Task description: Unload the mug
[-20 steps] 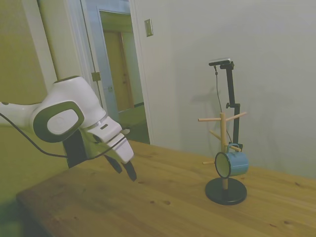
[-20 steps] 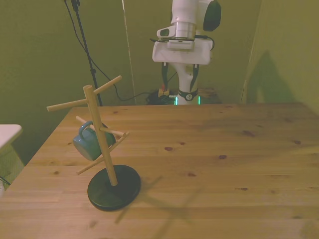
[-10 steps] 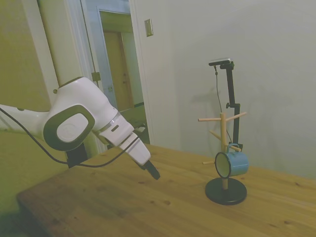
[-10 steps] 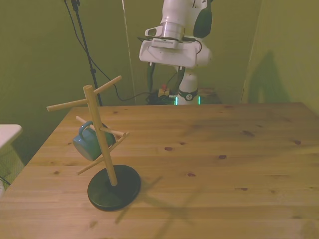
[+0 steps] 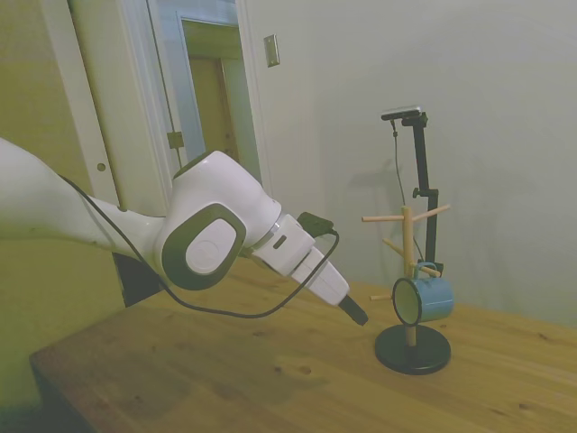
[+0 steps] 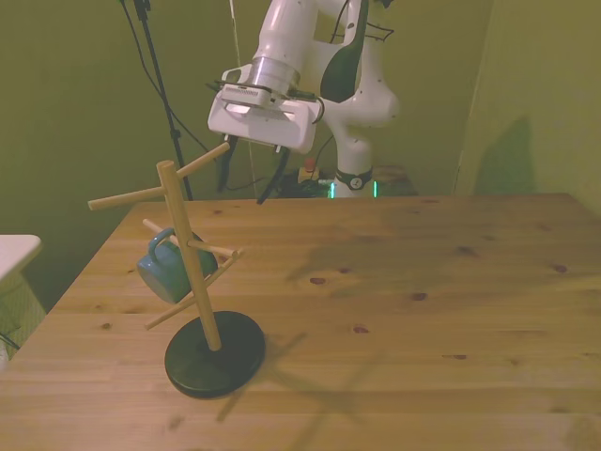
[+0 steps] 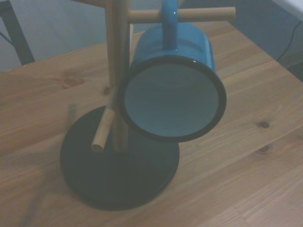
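The blue mug (image 5: 424, 299) hangs by its loop handle from a lower peg of the wooden peg stand (image 5: 408, 262), its pale mouth turned toward the arm. In the front view the mug (image 6: 161, 267) hangs at the table's left, behind the stand's post (image 6: 191, 258). The wrist view looks straight into the mug's mouth (image 7: 171, 100), with the stand's black base (image 7: 118, 165) beneath. My gripper (image 6: 248, 178) is open and empty, in the air, level with the stand's lower pegs and apart from the mug. In the side view, the gripper (image 5: 357, 313) points at the mug from a short way off.
The wooden table (image 6: 394, 319) stretches wide to the front view's right of the stand. A white object (image 6: 11, 254) sits past the table's left edge in the front view. A doorway (image 5: 216, 117) stands behind the arm.
The arm has swung out over the table toward the peg stand, carrying the open gripper much closer to the mug. The mug and stand have not moved.
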